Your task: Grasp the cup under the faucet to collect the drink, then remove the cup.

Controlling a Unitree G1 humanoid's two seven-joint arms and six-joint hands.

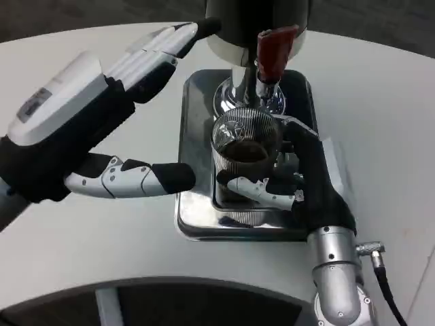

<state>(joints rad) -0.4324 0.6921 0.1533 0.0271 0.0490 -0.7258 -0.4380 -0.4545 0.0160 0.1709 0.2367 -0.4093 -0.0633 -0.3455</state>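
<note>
1. Ribbed clear glass, that's the cup [243, 139], held upright above the steel drip tray [194, 217] toward the far edge of the table [380, 109], right below the faucet [272, 58] with its red handle. Dark drink can already be seen inside.
2. The cup is wrapped by the right robot hand [285, 180] from its right side, fingers [262, 190] curled across the near face, so it looks properly gripped.
3. The left robot hand [102, 115] is held spread and empty beside the tray's left edge, gripping nothing.
4. Since the spout hangs just over the rim, the cup probably has to be drawn sideways or toward the near edge, kept vertical.
</note>
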